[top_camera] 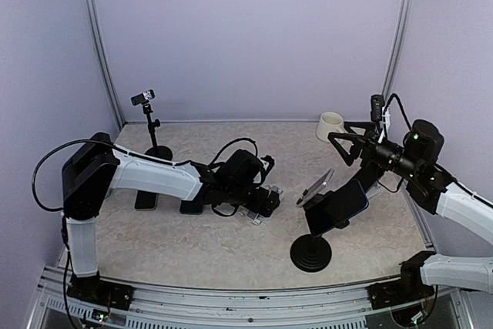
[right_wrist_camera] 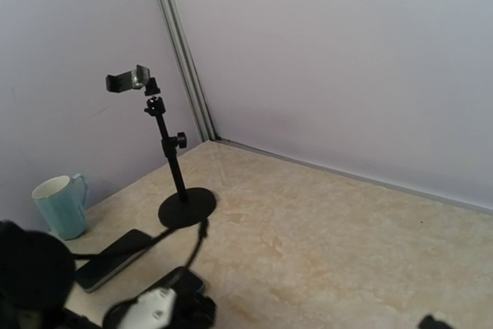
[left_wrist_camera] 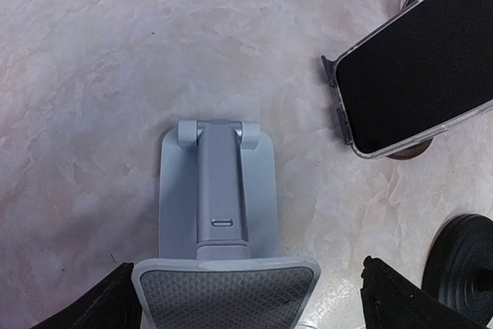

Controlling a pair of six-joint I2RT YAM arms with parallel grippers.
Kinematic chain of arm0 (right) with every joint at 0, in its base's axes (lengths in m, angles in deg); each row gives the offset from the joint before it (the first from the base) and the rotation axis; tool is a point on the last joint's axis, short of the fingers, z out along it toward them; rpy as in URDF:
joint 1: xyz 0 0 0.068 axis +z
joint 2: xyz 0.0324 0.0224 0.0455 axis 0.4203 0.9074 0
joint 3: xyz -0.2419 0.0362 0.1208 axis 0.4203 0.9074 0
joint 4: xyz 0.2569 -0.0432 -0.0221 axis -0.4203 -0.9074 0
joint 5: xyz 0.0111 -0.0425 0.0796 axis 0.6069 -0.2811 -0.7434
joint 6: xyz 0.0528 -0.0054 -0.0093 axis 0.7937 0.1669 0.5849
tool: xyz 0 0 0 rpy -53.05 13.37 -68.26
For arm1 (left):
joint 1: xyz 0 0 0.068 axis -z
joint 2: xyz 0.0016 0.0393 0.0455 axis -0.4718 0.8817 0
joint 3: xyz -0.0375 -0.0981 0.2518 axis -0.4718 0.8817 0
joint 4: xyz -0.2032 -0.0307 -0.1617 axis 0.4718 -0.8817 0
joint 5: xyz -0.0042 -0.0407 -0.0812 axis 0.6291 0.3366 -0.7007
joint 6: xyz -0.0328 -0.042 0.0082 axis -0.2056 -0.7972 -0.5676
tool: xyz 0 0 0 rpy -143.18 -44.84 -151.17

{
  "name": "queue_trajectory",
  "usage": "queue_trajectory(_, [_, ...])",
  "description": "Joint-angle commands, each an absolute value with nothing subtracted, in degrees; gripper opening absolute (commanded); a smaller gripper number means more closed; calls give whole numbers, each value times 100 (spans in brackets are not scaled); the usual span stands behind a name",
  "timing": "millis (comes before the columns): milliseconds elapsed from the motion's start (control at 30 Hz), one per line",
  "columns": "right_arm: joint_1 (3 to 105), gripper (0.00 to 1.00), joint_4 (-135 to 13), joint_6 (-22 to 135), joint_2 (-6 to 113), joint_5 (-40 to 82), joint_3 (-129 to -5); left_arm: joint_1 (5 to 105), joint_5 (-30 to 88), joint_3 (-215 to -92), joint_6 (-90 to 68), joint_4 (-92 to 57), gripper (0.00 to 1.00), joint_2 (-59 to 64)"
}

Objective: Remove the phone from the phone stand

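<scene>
The phone (top_camera: pixel 347 200) sits clamped at a tilt on the black phone stand (top_camera: pixel 310 253), right of centre in the top view, flanked by the left gripper (top_camera: pixel 266 199) and, above it, the right gripper (top_camera: pixel 339 148), both spread empty, apparently readying a grasp.

A grey folding stand (left_wrist_camera: pixel 219 190) sits under left end effector (top_camera: pixel 263 204).

Bright diffuse light; faint soft shadows on table (top_camera: pixel 192 244); right wrist view's near foreground blurred.
</scene>
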State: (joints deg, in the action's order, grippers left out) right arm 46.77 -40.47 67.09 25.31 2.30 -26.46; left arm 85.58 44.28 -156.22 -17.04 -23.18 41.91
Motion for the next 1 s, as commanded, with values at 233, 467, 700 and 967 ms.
queue_trajectory(233, [4604,97,-4134,6636,2521,335,-2734,8585,4544,-15960,-1750,-2460,81,4641])
queue_trajectory(467, [4604,97,-4076,6674,2568,331,-2727,8573,4914,-16026,-1868,-2574,55,4497])
queue_trajectory(700, [4608,97,-4089,6665,2588,316,-2747,8441,5324,-15996,-1925,-2705,48,4181])
queue_trajectory(967, [4603,97,-4055,6674,2632,301,-2734,7825,5408,-15784,-1906,-2660,44,3671])
